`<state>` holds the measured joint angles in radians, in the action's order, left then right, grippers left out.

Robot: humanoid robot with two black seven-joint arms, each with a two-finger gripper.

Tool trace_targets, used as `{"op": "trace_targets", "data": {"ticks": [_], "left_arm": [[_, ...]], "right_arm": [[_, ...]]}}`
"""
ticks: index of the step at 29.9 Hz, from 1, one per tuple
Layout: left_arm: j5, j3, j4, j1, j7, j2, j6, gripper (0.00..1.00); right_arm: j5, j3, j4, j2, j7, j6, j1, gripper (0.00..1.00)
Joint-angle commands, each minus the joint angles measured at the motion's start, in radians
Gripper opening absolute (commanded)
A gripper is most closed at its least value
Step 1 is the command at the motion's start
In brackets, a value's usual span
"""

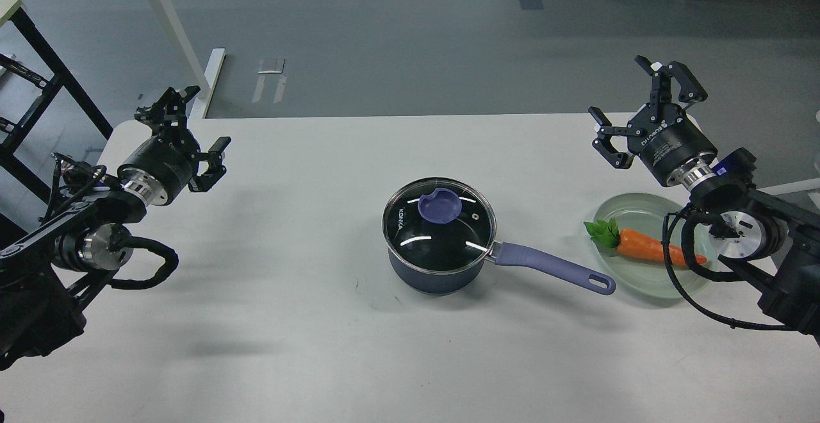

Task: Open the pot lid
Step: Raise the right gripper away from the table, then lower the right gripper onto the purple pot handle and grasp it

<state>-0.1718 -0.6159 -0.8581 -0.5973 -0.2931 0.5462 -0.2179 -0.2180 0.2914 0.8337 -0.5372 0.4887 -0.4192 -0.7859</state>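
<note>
The dark navy pot point(434, 277) stands at the middle of the white table, its lavender-blue handle point(551, 268) pointing right and toward me. The clear glass lid point(448, 238) sits flat on the pot's rim, with its lavender-blue knob point(439, 206) on top and white "KONKA" lettering at its left. My left gripper point(208, 118) hovers open over the table's far left, well away from the pot. Over the far right, my right gripper point(618, 90) is also open, with its fingers spread wide. Neither gripper holds anything.
A pale green glass plate point(640, 204) lies right of the pot's handle tip, holding a toy carrot point(647, 247) with green leaves. My right arm's cable loops over the plate's right side. Bare white table point(288, 320) extends left of and in front of the pot.
</note>
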Motion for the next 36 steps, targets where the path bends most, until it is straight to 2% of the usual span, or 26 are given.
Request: {"op": "trace_targets", "data": {"ticks": [1, 14, 15, 17, 22, 25, 26, 29, 30, 36], "left_arm": [[-0.002, 0.004, -0.002, 0.001, -0.001, -0.002, 0.0, 0.99], [0.0, 0.018, -0.004, -0.015, 0.008, 0.001, 0.0, 0.99], [0.0, 0.021, 0.001, -0.022, -0.012, 0.006, -0.004, 0.99], [-0.003, 0.022, 0.001, -0.03, -0.011, 0.006, -0.006, 0.99], [-0.02, 0.024, -0.009, -0.033, -0.026, 0.003, -0.008, 0.99], [-0.02, 0.024, -0.01, -0.033, -0.034, 0.003, -0.008, 0.99], [-0.026, 0.024, -0.019, -0.033, -0.058, -0.003, -0.001, 0.99], [-0.026, 0.024, -0.027, -0.033, -0.06, -0.005, -0.001, 0.99], [-0.026, 0.024, -0.048, -0.033, -0.06, -0.005, 0.0, 0.99], [-0.026, 0.024, -0.055, -0.035, -0.06, -0.005, 0.0, 0.99]], "right_arm": [[-0.001, 0.0, 0.002, -0.001, 0.0, 0.005, 0.0, 1.0], [0.012, 0.0, 0.002, -0.006, 0.0, 0.011, 0.0, 1.0], [0.038, -0.003, 0.03, -0.057, 0.0, 0.007, 0.0, 1.0], [0.095, -0.002, 0.073, -0.108, 0.0, 0.007, -0.013, 1.0], [0.372, -0.002, 0.238, -0.272, 0.0, 0.01, -0.117, 1.0], [0.401, -0.002, 0.257, -0.29, 0.0, 0.01, -0.13, 1.0], [0.578, -0.005, 0.388, -0.382, 0.0, 0.01, -0.2, 1.0], [0.62, -0.005, 0.418, -0.402, 0.0, 0.01, -0.214, 1.0], [0.86, -0.026, 0.539, -0.455, 0.0, 0.01, -0.275, 1.0], [1.294, -0.168, 0.706, -0.503, 0.0, 0.01, -0.401, 1.0]]}}
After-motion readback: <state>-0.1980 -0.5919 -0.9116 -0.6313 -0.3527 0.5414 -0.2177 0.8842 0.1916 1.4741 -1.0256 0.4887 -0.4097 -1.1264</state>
